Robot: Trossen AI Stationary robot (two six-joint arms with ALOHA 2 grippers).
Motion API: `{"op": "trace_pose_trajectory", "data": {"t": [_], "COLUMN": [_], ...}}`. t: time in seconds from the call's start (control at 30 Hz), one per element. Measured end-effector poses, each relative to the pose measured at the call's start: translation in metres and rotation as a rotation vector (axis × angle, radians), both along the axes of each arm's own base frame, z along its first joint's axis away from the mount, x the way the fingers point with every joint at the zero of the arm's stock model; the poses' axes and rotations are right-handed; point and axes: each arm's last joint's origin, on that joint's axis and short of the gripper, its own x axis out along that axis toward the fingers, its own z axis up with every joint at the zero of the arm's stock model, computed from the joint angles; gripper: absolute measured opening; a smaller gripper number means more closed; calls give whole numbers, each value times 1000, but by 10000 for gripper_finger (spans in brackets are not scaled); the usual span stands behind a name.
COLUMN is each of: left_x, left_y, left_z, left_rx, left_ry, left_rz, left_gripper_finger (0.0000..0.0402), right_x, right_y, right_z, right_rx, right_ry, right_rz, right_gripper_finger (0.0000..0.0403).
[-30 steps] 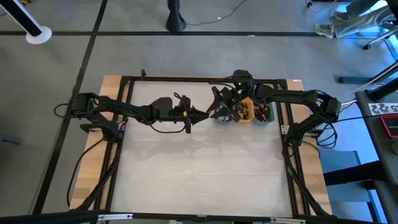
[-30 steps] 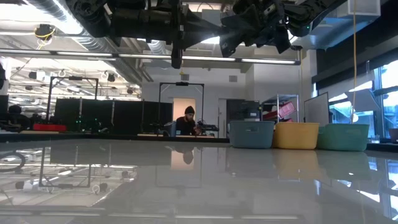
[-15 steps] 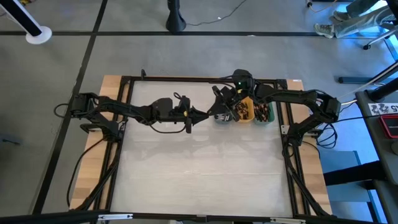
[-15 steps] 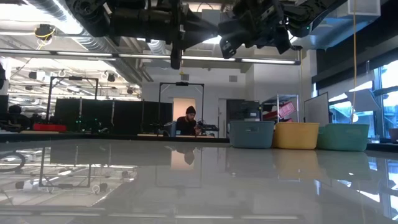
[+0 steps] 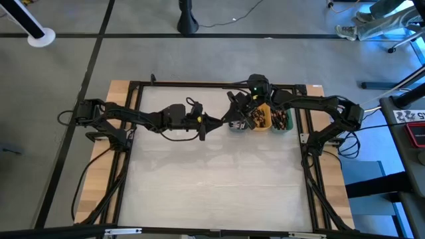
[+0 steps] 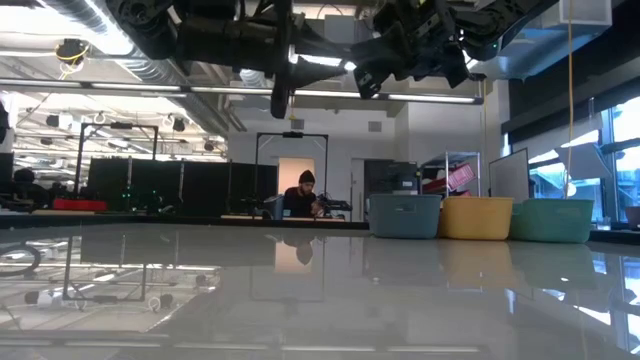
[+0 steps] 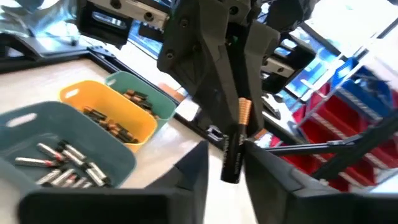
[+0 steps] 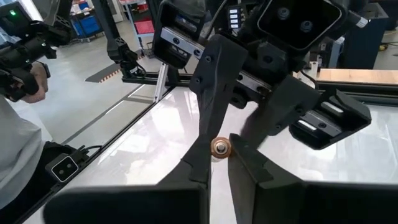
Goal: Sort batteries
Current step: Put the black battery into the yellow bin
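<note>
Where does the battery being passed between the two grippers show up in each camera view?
High view: hidden where the gripper tips meet, left of the trays.
Low view: not discernible among the arms overhead.
Left wrist view: battery upright at centre, dark with a copper top, between the fingers.
Right wrist view: end-on, a copper disc at centre.
Shared landmark: the orange tray.

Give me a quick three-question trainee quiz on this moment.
1. Which one is clamping the battery in mid-air? A: left gripper. B: right gripper.
2. True or false: the blue tray is empty.
3. Fill in: the tray between the blue one and the green tray is ____.
Key: 1 B, with the left gripper open around the battery. 2 False, silvery cells lie in it. 3 orange.
</note>
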Motion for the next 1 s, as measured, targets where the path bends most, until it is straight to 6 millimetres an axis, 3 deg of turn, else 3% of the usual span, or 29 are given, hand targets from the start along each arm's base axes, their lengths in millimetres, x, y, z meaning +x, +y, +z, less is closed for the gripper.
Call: {"op": "trace_pose_trajectory", "data": {"t": [0.23, 0.4, 0.73, 1.0], "left_x": [0, -1, -9, -18], "left_y": [-1, 0, 13, 23], "left_z": [-5, -10, -30, -43], "left_rx": [82, 115, 42, 1], "left_ry": [56, 114, 323, 471], "left_rz": [36, 30, 67, 97], "left_gripper_finger": [181, 221, 233, 233], "right_x": [-5, -11, -35, -85], "right_y": [-9, -22, -53, -64], "right_z": [-2, -2, 0, 6], "right_rx": [13, 31, 112, 82], "right_ry": [20, 29, 92, 311], "right_rz": [-19, -43, -151, -450], "right_gripper_finger": [27, 27, 27, 27]}}
